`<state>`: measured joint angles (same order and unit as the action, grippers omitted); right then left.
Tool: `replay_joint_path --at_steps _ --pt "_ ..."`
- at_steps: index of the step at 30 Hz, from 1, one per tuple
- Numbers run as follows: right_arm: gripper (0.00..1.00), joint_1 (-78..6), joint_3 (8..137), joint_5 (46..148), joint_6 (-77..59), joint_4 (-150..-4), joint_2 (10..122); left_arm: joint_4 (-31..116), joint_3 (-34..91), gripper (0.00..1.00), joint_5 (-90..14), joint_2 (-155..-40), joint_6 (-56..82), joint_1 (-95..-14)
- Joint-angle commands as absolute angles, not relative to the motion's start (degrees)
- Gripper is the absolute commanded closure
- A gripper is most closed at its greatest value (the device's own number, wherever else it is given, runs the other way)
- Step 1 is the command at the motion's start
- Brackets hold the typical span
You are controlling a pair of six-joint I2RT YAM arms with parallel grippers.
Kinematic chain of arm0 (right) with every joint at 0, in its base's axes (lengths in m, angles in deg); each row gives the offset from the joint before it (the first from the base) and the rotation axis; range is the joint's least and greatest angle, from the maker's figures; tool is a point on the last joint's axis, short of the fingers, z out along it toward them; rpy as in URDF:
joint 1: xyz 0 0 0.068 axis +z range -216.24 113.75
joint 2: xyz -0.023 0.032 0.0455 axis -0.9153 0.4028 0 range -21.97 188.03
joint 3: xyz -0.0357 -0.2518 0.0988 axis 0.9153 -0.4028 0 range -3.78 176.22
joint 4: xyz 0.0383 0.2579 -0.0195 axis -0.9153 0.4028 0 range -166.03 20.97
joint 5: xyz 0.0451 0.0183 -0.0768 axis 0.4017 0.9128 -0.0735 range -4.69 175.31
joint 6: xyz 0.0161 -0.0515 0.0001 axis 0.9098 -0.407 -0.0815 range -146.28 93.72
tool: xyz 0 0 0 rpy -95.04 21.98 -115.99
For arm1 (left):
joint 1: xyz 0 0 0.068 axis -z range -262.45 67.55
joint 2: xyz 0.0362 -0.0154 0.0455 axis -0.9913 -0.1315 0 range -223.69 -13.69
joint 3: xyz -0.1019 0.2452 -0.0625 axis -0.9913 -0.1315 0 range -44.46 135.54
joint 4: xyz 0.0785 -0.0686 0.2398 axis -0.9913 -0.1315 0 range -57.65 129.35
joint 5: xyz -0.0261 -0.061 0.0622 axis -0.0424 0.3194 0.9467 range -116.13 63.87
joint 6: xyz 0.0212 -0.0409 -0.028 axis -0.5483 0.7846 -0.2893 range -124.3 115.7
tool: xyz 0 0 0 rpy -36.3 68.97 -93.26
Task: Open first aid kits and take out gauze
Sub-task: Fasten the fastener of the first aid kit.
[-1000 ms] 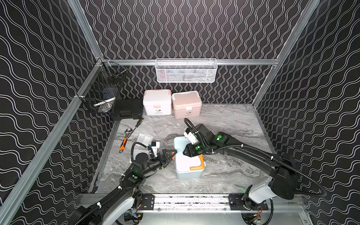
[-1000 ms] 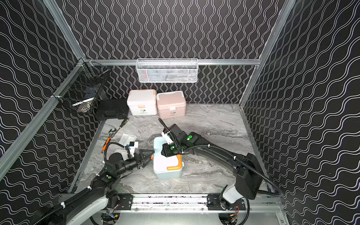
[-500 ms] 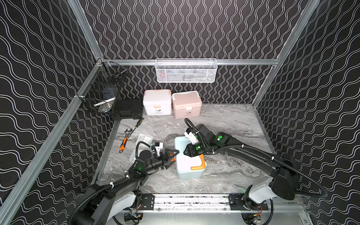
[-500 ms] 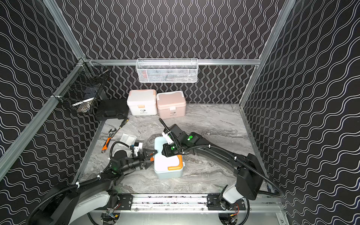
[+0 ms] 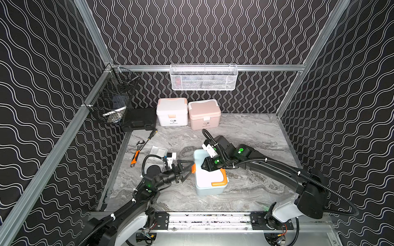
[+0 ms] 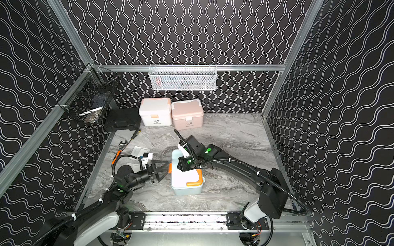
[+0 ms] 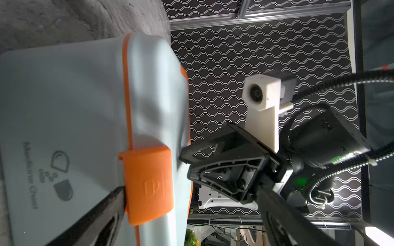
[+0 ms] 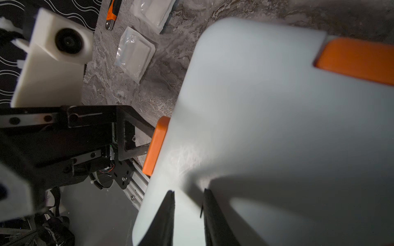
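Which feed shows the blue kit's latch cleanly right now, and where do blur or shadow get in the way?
Left wrist: orange latch readable, print on the light blue kit smeared. Right wrist: its lid soft and close, a hard shadow across it by the right gripper. Both top views: sharp, evenly lit, latch small.

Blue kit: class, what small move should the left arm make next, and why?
Probably pry the orange latch outward with the left gripper. The kit has its lid closed, the latch faces that gripper's open jaws, one finger sits at the latch's edge, and the right gripper rests on the lid, seemingly steadying it.
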<state>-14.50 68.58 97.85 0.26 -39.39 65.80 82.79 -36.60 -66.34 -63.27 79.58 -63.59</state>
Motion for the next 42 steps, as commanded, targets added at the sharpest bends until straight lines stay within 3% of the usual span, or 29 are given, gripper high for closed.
replay_joint_path --at_steps 1,7,14,16,21,31,42 --pt "0.73 -14.4 68.2 95.6 1.0 -31.6 66.7 86.6 -36.7 0.01 -68.1 -62.5 79.8 -64.1" --pt "0.73 -14.4 68.8 95.4 1.0 -31.0 66.7 77.6 -36.3 0.01 -67.5 -60.9 76.2 -64.5" --pt "0.73 -14.4 70.5 94.1 1.0 -29.3 64.6 24.3 -19.7 0.05 -57.6 -50.9 49.8 -64.6" --pt "0.73 -14.4 70.7 93.7 1.0 -28.8 63.9 18.7 -16.4 0.13 -55.8 -52.3 46.2 -64.5" --pt "0.73 -14.4 70.7 90.8 0.8 -27.8 62.0 7.7 -8.1 0.51 -51.5 -55.7 39.4 -64.1" --pt "0.74 -14.4 69.9 91.5 0.1 -28.8 62.9 3.5 0.1 0.7 -50.0 -61.5 35.6 -62.7" --pt "0.72 -14.4 70.1 92.1 -0.3 -29.7 64.2 4.2 7.8 0.66 -39.3 -73.2 34.6 -49.1"
